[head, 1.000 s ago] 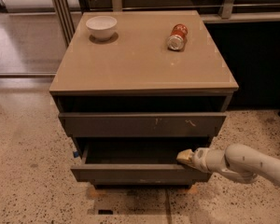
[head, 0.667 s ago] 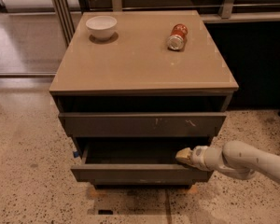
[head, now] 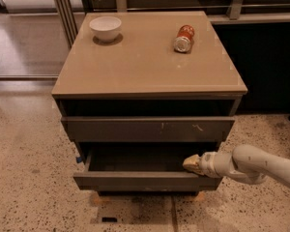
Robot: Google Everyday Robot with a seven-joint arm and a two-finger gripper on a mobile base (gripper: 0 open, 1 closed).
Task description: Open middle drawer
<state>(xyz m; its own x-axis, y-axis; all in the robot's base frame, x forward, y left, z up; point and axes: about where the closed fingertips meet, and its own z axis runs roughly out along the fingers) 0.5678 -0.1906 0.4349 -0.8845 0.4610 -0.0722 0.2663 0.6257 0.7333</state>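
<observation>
In the camera view, little has changed over the last second. The middle drawer (head: pixel 135 180) stands pulled out below the desk's (head: pixel 150 66) front edge about as far as before, with its tray showing. The gripper (head: pixel 191 163) sits at the drawer's front lip, under the desk's front right corner. It is shut, not spread. I judge the drawer partly open, with more pull to go. Bare floor (head: pixel 38 178) lies ahead of the front edge, and the scratched front (head: pixel 145 129) sits just above.
</observation>
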